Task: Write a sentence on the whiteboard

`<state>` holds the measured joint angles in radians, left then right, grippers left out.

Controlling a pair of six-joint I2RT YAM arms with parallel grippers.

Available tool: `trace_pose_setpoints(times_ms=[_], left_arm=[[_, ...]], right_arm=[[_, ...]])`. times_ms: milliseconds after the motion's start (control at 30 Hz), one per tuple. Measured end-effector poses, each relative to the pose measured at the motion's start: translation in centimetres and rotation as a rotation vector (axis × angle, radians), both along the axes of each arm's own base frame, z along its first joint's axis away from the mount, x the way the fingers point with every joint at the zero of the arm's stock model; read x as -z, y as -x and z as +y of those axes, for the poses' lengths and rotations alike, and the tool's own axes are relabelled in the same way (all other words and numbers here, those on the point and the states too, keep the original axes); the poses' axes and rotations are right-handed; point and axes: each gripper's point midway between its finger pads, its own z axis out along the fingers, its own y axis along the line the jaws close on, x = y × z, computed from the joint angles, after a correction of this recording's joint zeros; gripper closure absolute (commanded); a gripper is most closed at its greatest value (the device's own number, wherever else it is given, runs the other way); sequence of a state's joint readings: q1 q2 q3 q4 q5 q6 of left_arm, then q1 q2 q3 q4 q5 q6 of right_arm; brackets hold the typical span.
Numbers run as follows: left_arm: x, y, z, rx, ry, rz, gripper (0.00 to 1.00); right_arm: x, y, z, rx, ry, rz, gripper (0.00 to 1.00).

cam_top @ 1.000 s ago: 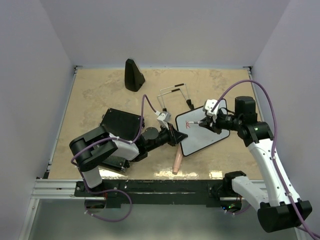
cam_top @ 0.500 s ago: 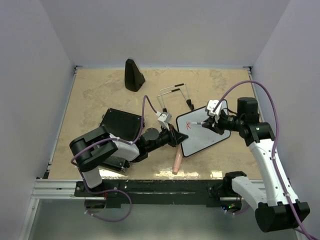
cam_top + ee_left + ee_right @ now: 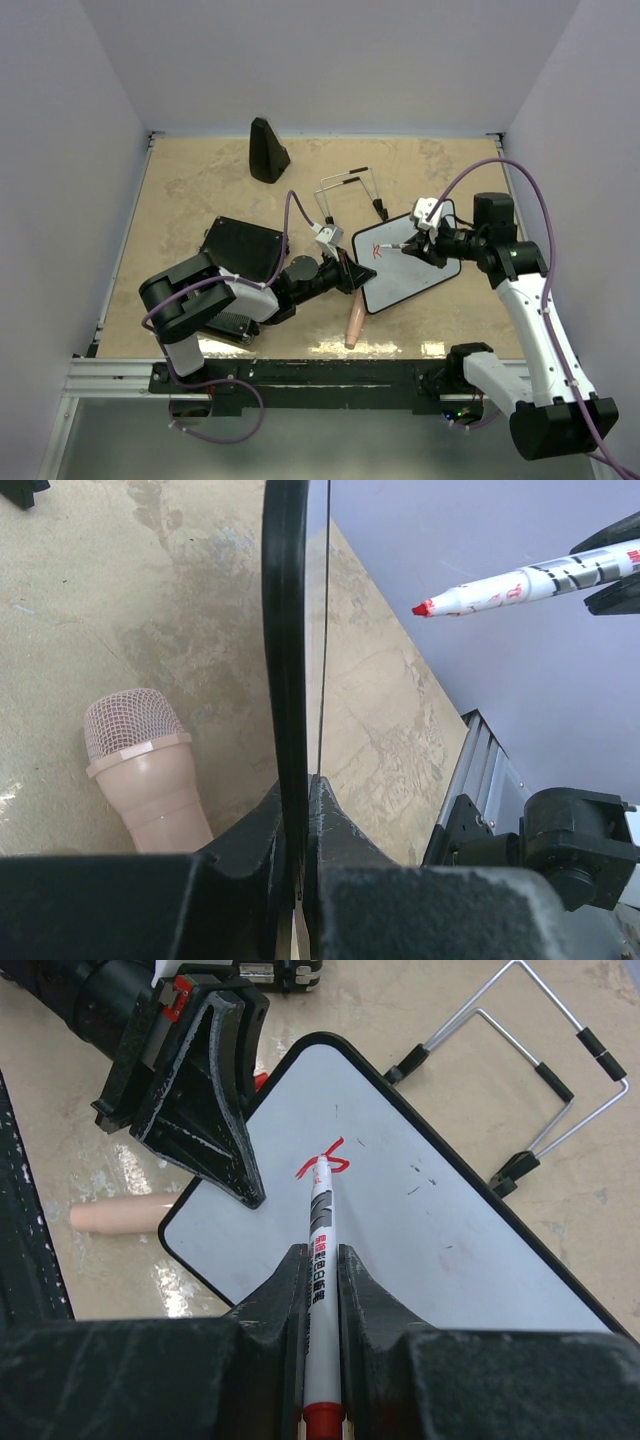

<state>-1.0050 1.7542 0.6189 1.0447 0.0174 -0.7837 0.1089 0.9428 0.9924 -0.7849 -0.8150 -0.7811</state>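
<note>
The whiteboard [image 3: 405,280], a small white rectangular board with rounded corners and a thin black frame, is held tilted above the tan table [image 3: 190,190] between your two arms. In the top view its long axis runs from near left to far right. Its black-tipped wire stand legs [image 3: 345,185] splay out past the far edge.

Your left gripper [image 3: 362,272] is pressed together on the board's near-left short edge. Its wrist view shows the frame edge-on, pinched between the black fingers [image 3: 275,810]. A pink foam-headed microphone [image 3: 354,322] lies just beside that corner, on the near side.

Your right gripper [image 3: 425,247] pinches a white-barrelled red marker [image 3: 318,1230] by its rear half. The barrel points away from the gripper toward the board's left end. The tip sits over a small red scribble [image 3: 325,1165] near that end, on the far half of the face.

From the right wrist the tip looks as if it is on the ink. From the left wrist the red nib [image 3: 424,608] stands apart from the board's edge line, so judge it as hovering just off the surface, though contact cannot be settled.

Almost all the bare white lies to the right of the scribble, along the long axis and back toward your right gripper. The next letters therefore call for drawing the tip toward its own wrist, parallel to the far long edge. The right arm is the writing arm, and the left only holds up the board.
</note>
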Motion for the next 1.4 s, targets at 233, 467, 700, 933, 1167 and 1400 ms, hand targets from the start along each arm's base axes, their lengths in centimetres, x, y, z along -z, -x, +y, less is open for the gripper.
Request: trace_pose_setpoints(times_ms=[233, 467, 700, 933, 1167, 1400], left_arm=[[0.1, 0.0, 0.0, 0.0, -0.001, 0.003, 1.0], [0.0, 0.0, 0.0, 0.0, 0.0, 0.003, 1.0], [0.0, 0.0, 0.0, 0.0, 0.004, 0.008, 1.0], [0.1, 0.0, 0.0, 0.0, 0.004, 0.009, 1.0], [0.1, 0.0, 0.0, 0.001, 0.004, 0.01, 1.0], [0.3, 0.0, 0.0, -0.003, 0.007, 0.025, 1.0]], right_arm=[[0.2, -0.7, -0.1, 0.022, 0.0, 0.006, 1.0], [0.3, -1.0, -0.2, 0.044, -0.011, 0.001, 1.0], [1.5, -1.6, -0.6, 0.102, -0.01, 0.026, 1.0], [0.9, -2.5, -0.6, 0.127, -0.028, 0.005, 1.0], [2.1, -2.9, -0.8, 0.147, -0.018, 0.035, 1.0], [2.6, -3.0, -0.8, 0.141, -0.012, 0.05, 1.0]])
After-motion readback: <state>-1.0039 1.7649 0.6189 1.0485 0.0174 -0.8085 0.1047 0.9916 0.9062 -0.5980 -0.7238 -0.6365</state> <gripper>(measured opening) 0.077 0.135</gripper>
